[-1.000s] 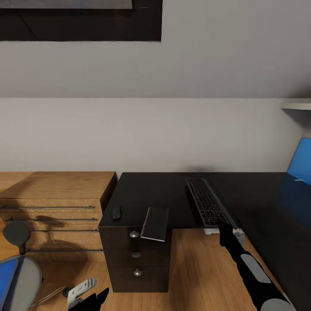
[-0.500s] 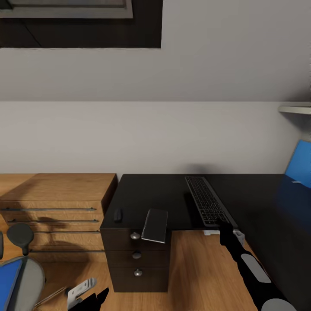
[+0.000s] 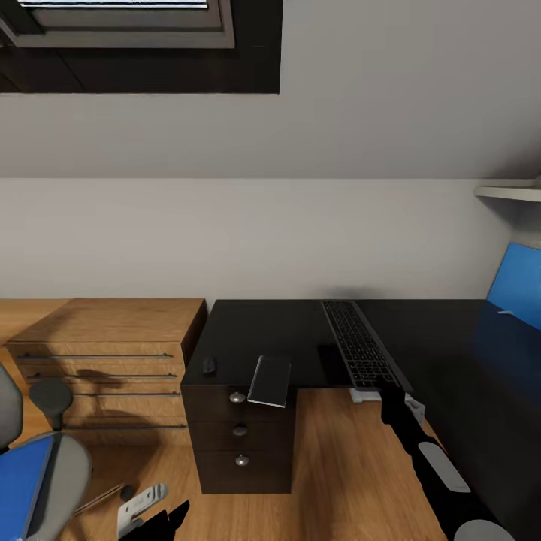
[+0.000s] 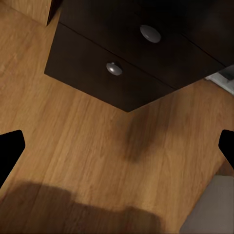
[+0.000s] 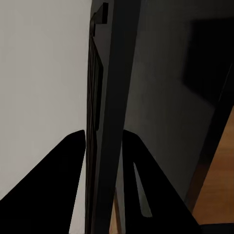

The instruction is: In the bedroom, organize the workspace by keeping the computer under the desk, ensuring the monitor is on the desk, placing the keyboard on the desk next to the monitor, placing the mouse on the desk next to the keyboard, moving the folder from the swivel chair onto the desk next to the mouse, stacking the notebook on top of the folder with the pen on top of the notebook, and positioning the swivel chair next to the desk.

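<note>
Right fingers [image 5: 103, 161] clamped on keyboard's [image 3: 359, 347] near end, held above desk [image 3: 285, 334]. Left fingers [image 4: 117, 146] wide, empty, over floor. View drifted since; keyboard barely moved. Placement not yet settled, keyboard still held.

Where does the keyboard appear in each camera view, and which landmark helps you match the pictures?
Head view: the keyboard is right of centre above the desk, its near end in the right gripper.
Right wrist view: the keyboard runs edge-on between the fingers.
Left wrist view: faces the drawers and floor.
Shared landmark: the black desk.
</note>
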You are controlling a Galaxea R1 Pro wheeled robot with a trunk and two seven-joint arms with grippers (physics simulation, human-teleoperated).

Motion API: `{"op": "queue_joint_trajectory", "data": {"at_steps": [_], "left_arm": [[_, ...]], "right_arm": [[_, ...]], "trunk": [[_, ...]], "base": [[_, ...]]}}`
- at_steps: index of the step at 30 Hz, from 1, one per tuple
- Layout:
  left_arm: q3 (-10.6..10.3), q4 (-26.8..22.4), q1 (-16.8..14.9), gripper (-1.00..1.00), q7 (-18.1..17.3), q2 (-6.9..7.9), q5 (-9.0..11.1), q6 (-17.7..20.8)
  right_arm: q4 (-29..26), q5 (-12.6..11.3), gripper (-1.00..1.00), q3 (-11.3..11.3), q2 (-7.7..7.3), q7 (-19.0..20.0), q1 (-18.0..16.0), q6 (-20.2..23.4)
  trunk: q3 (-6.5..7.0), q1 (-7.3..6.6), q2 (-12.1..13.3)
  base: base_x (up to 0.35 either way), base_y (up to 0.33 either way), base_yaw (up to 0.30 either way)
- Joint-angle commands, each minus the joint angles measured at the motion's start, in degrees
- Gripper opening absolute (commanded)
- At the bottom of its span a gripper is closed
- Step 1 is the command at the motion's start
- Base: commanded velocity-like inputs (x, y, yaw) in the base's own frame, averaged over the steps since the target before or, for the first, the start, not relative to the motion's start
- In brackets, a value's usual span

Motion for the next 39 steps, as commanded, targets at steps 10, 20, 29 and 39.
{"op": "queue_joint_trajectory", "data": {"at_steps": [10, 20, 29, 39], "left_arm": [[-0.25, 1.23, -0.01, 1.00, 0.27, 0.03, 0.61, 0.12], [-0.25, 1.33, 0.00, 1.00, 0.32, -0.03, 0.61, 0.13], [-0.28, 1.33, -0.01, 1.00, 0.32, -0.05, 0.61, 0.13], [-0.28, 1.33, -0.01, 1.00, 0.32, -0.05, 0.61, 0.13]], "right_arm": [[0.02, -0.60, -1.00, -0.24, 0.10, 1.99, -0.03, 0.46], [0.11, -0.59, -1.00, -0.13, 0.07, 1.79, -0.03, 0.55], [-0.04, -0.60, -1.00, 0.14, 0.05, 2.13, -0.03, 0.67], [-0.10, -0.60, -1.00, 1.13, 0.01, 2.16, -0.03, 0.64]], "trunk": [[-0.05, 0.00, -0.03], [-0.05, 0.00, -0.03], [-0.05, 0.00, -0.03], [-0.05, 0.00, -0.03]], "base": [[-0.069, 0.047, -0.043], [-0.320, -0.058, -0.075], [-0.329, -0.128, -0.001], [-0.324, -0.172, 0.000]]}}
